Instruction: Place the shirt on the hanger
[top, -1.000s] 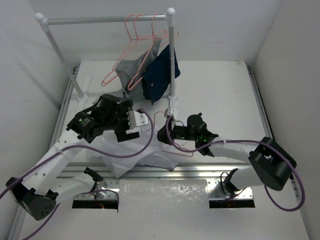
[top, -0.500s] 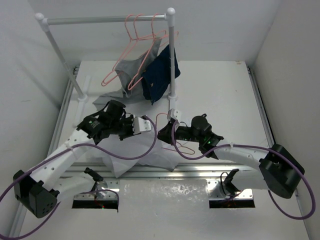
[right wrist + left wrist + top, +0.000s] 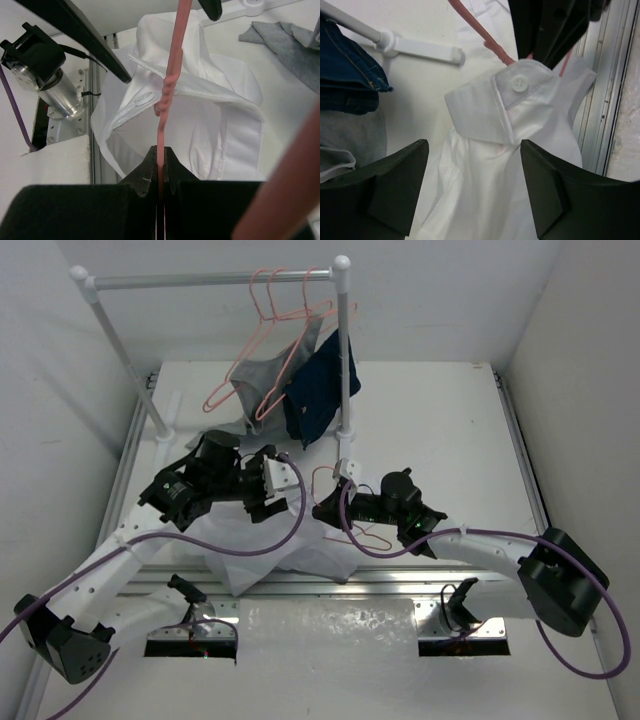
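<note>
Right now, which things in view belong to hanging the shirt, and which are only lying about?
Job in hand: white shirt; pink wire hanger, clamped in the right tool; left tool, open over the shirt.
Lying about: navy-blue garment; grey garment; spare pink hangers; clothes rail.

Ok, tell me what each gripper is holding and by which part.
Right gripper: the hanger, pinched on its wire beside the twisted neck. Left gripper: open, holding nothing.

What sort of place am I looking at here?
Probably a robotics test bench: a left arm and right arm bolted to a white table, with a small clothes rail holding pink hangers.
</note>
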Tool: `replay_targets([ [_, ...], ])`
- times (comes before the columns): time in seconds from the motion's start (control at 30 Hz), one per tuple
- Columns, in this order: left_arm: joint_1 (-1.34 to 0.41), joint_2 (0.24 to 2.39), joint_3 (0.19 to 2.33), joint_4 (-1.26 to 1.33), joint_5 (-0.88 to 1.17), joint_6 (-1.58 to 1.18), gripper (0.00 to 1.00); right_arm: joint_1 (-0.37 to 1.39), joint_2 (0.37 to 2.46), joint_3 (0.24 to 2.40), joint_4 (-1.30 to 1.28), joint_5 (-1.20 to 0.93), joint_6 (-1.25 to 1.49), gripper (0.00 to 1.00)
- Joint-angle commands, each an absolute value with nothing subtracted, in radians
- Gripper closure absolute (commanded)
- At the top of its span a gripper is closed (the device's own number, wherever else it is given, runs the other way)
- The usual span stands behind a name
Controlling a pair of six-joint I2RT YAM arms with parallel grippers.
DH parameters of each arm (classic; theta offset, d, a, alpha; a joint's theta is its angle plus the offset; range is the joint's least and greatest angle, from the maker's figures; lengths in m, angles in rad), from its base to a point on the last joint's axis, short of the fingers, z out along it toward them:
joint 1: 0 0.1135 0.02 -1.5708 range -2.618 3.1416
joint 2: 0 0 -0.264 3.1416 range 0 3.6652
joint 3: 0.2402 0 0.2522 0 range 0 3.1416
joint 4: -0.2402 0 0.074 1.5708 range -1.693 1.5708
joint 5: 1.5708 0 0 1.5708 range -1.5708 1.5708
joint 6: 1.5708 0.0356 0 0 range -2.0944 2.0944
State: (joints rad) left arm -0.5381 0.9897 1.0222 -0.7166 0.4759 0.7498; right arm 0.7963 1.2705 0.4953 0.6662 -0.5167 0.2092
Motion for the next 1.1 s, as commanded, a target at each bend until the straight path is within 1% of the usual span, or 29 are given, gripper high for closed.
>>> replay_targets([
  [0.0,-0.548,0.986,1.048,-0.589,0.490,0.677,0.30,0.805,1.269,0.518,0.706,-0.534,0.212,1.00],
  [0.07,-0.546,0.992,1.060,-0.577,0.494,0.672,0.34,0.805,1.269,0.517,0.707,-0.534,0.213,1.00],
  [0.1,-0.548,0.994,1.068,-0.590,0.540,0.679,0.40,0.805,1.269,0.517,0.706,-0.534,0.213,1.00],
  [0.17,-0.549,0.999,1.094,-0.630,0.598,0.687,0.46,0.805,1.267,0.520,0.700,-0.526,0.209,1.00],
  [0.2,-0.554,1.000,1.094,-0.629,0.615,0.671,0.54,0.805,1.266,0.520,0.699,-0.525,0.207,1.00],
  [0.23,-0.558,1.002,1.091,-0.627,0.614,0.667,0.55,0.804,1.266,0.520,0.699,-0.523,0.207,1.00],
  [0.27,-0.564,1.008,1.086,-0.624,0.600,0.664,0.54,0.805,1.266,0.520,0.701,-0.523,0.207,1.00],
  [0.37,-0.589,1.026,1.040,-0.598,0.520,0.641,0.45,0.805,1.267,0.526,0.703,-0.523,0.209,1.00],
  [0.4,-0.597,1.031,1.034,-0.586,0.499,0.640,0.44,0.805,1.267,0.528,0.698,-0.525,0.209,1.00],
  [0.5,-0.635,1.023,1.017,-0.548,0.399,0.634,0.46,0.805,1.266,0.532,0.687,-0.528,0.206,1.00],
  [0.57,-0.644,1.022,1.012,-0.525,0.319,0.627,0.50,0.805,1.266,0.532,0.689,-0.523,0.206,1.00],
  [0.6,-0.653,1.026,1.011,-0.496,0.266,0.615,0.56,0.804,1.267,0.532,0.690,-0.522,0.206,1.00],
  [0.67,-0.661,1.035,1.011,-0.486,0.247,0.609,0.60,0.805,1.267,0.534,0.693,-0.522,0.209,1.00],
  [0.7,-0.666,1.043,1.008,-0.483,0.245,0.607,0.71,0.805,1.267,0.532,0.695,-0.522,0.209,1.00],
  [0.83,-0.683,1.049,1.000,-0.474,0.258,0.601,1.00,0.805,1.270,0.535,0.689,-0.517,0.209,1.00],
  [0.97,-0.683,1.002,1.057,-0.518,0.346,0.598,1.00,0.805,1.284,0.540,0.678,-0.485,0.216,1.00],
  [1.07,-0.678,0.948,1.176,-0.630,0.458,0.617,1.00,0.804,1.296,0.545,0.680,-0.430,0.228,1.00],
])
